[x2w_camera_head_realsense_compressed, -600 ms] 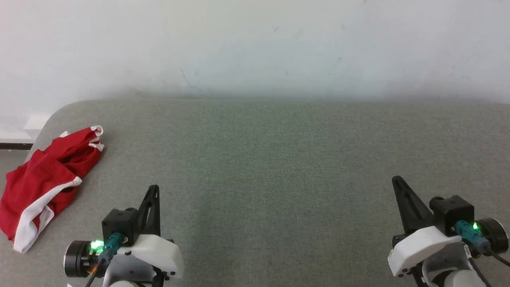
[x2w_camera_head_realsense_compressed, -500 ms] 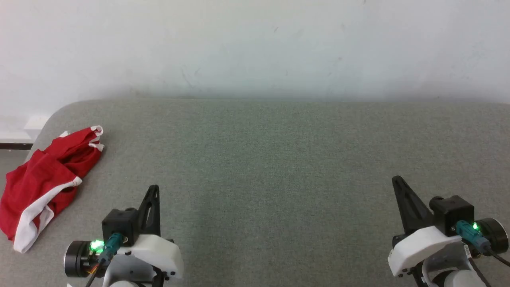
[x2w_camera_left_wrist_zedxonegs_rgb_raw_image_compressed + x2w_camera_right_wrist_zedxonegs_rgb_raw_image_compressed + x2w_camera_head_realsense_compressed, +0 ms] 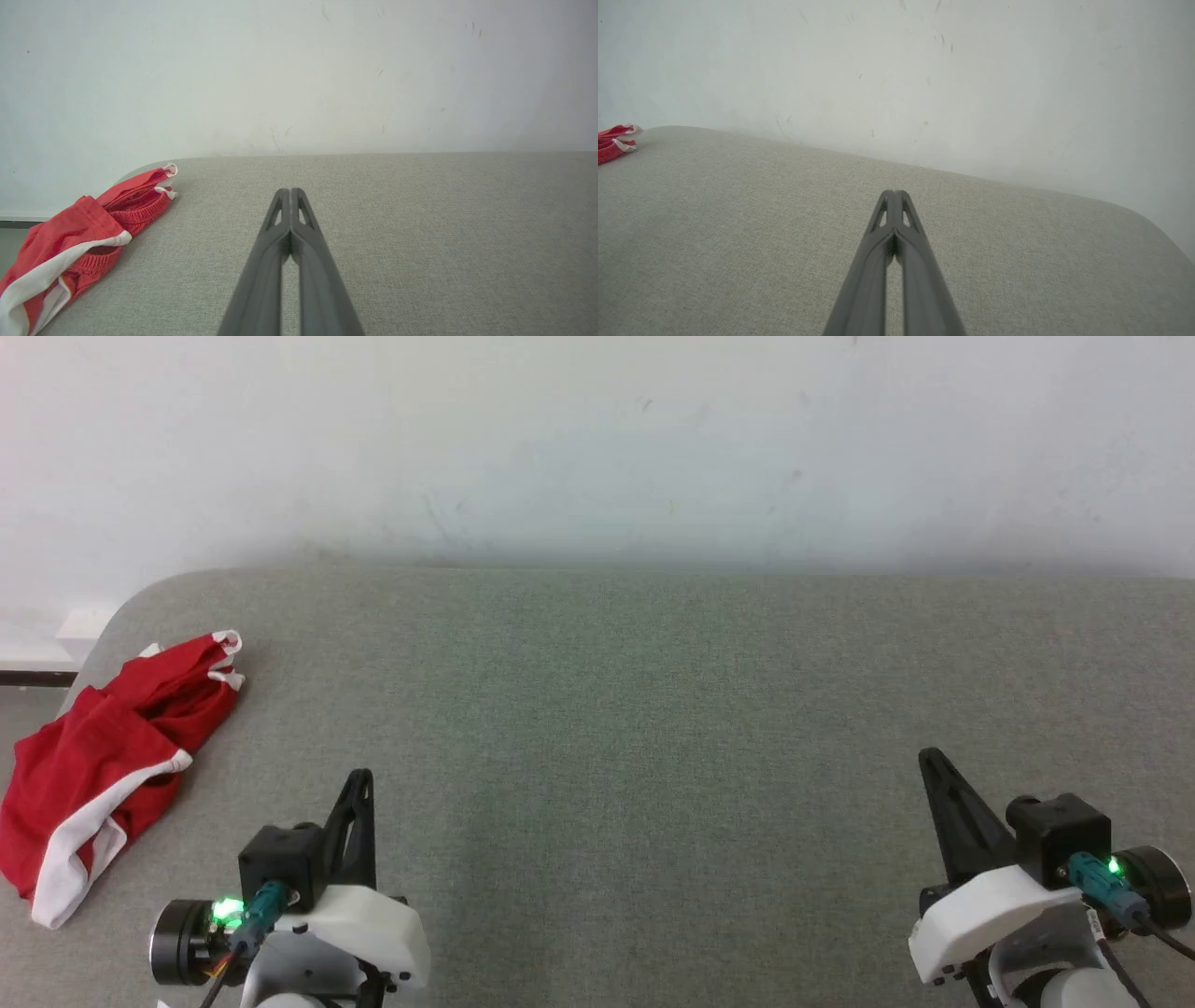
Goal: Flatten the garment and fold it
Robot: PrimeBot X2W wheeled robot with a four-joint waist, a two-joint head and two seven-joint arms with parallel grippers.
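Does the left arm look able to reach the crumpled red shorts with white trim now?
Probably yes: only bare grey fabric tabletop lies between the shut left gripper and the crumpled red white-trimmed shorts.

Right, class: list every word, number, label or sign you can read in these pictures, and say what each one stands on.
None: no text can be read in any view.
The garment is crumpled at the left end of the table; its visible folds are plain red with white trim.
The table, the wall, the left gripper and the right gripper carry no legible markings.
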